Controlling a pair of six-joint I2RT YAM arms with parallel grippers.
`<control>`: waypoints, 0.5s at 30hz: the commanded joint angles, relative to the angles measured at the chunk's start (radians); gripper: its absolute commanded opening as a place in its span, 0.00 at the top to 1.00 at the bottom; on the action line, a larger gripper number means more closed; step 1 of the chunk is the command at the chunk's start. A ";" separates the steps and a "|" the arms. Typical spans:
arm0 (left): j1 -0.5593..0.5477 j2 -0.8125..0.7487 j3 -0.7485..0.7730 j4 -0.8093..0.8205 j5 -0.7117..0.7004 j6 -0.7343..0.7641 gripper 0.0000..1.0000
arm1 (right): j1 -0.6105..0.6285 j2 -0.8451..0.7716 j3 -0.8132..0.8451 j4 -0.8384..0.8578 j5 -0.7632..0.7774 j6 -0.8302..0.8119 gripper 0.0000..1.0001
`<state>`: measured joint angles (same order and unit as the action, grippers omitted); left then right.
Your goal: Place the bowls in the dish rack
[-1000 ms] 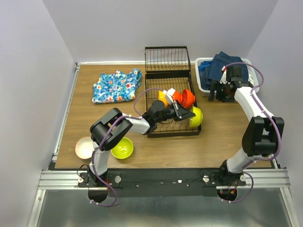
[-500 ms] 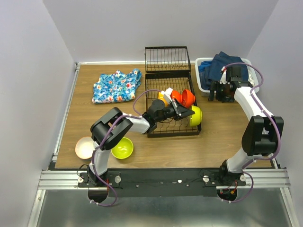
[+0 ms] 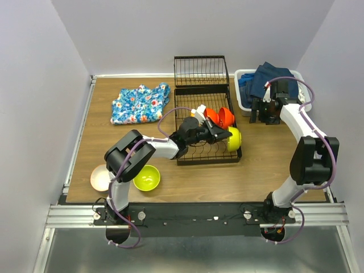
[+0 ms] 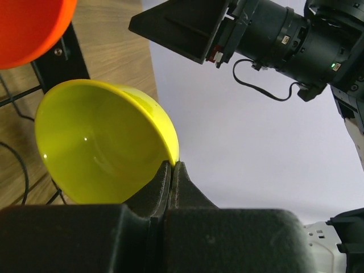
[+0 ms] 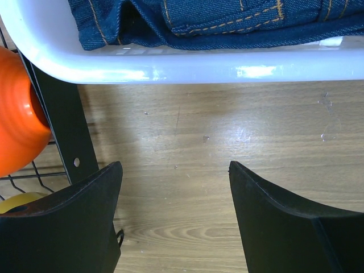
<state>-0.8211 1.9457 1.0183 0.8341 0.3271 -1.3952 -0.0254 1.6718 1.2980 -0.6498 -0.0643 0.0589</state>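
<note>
The left gripper is clamped on the rim of the yellow-green bowl. In the top view the bowl stands on edge just right of that gripper's fingertips, at the right end of the dish rack, right of centre. The right gripper hangs spread and empty over the table in the upper right, near that end of the rack but apart from the bowl.
</note>
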 commanded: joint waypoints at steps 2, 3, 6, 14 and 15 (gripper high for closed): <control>-0.013 -0.016 -0.058 -0.087 -0.037 0.025 1.00 | -0.001 0.006 0.007 -0.013 0.001 -0.004 0.16; -0.013 -0.013 -0.057 -0.075 -0.034 0.027 1.00 | -0.001 0.002 0.009 -0.013 0.003 -0.007 0.16; -0.016 0.002 -0.052 -0.063 -0.025 0.024 1.00 | -0.001 -0.003 0.009 -0.014 0.009 -0.010 0.16; -0.019 0.030 -0.037 0.117 0.006 0.032 1.00 | -0.001 -0.024 -0.025 -0.011 0.012 -0.013 0.16; -0.019 0.036 -0.037 0.137 0.009 0.030 1.00 | -0.001 -0.023 -0.028 -0.011 0.012 -0.011 0.16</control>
<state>-0.8284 1.9499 0.9806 0.8616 0.3214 -1.3846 -0.0254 1.6718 1.2968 -0.6495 -0.0639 0.0586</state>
